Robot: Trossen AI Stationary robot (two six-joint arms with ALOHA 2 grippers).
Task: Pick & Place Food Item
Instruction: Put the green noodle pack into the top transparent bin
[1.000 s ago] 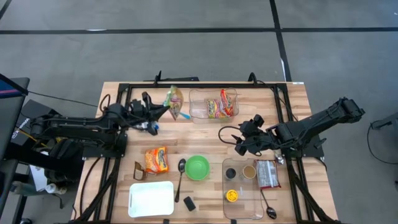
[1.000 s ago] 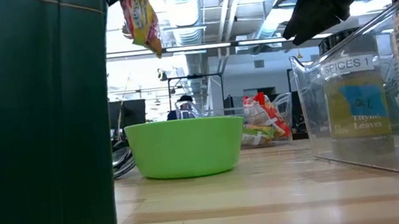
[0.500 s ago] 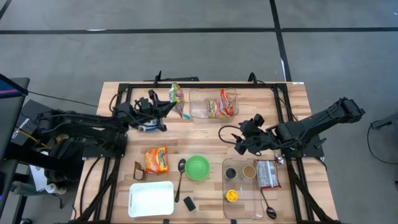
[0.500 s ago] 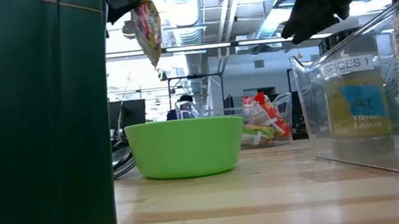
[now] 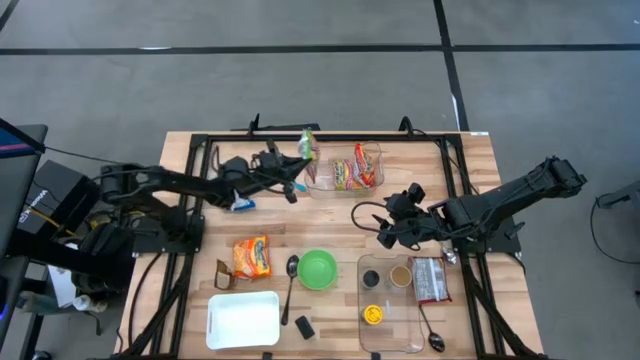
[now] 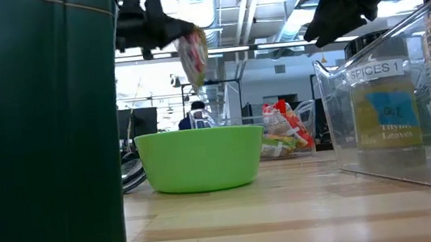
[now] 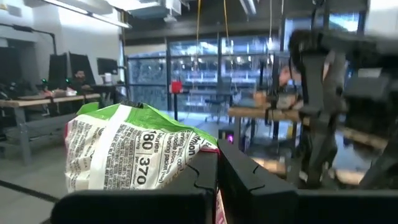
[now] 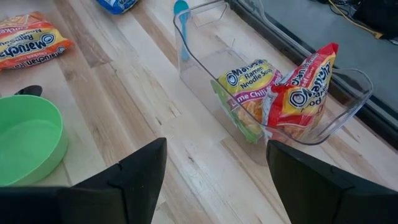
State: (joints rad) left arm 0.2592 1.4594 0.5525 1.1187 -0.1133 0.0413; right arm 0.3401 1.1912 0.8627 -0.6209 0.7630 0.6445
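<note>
From above, a pale wooden plank table (image 5: 330,215) carries a black metal frame. The left gripper (image 5: 297,172) is clamped shut on a crinkly noodle packet (image 5: 307,146), held in the air at the left end of a clear plastic bin (image 5: 325,182) near the far edge. Two more glossy noodle packets (image 5: 356,167) stand inside that bin, and a fourth noodle packet (image 5: 251,256) lies flat on the wood. Near it are a round green bowl (image 5: 318,268), one metal spoon (image 5: 291,280) and a white rectangular tray (image 5: 243,319). A second clear bin (image 5: 392,325) at the near right holds three small jars (image 5: 372,315), with a dark foil pouch (image 5: 431,278) just beside it. The right gripper (image 5: 392,232) hangs over bare wood between the two bins.

From table height, the held packet (image 6: 192,57) dangles from the left gripper (image 6: 162,23) well above the smooth green bowl (image 6: 201,158). A tall dark green cylinder (image 6: 47,140) fills the left side, and a clear bin (image 6: 398,116) marked for spices the right.

The left wrist camera shows two dark fingers (image 7: 198,180) pressed together on the packet (image 7: 134,155), whose white printed back and green edge show.

The right wrist camera shows two broad dark fingers (image 8: 142,174) spread wide with nothing between them, above the wood, before the bin (image 8: 348,106) with its two packets (image 8: 283,93).
</note>
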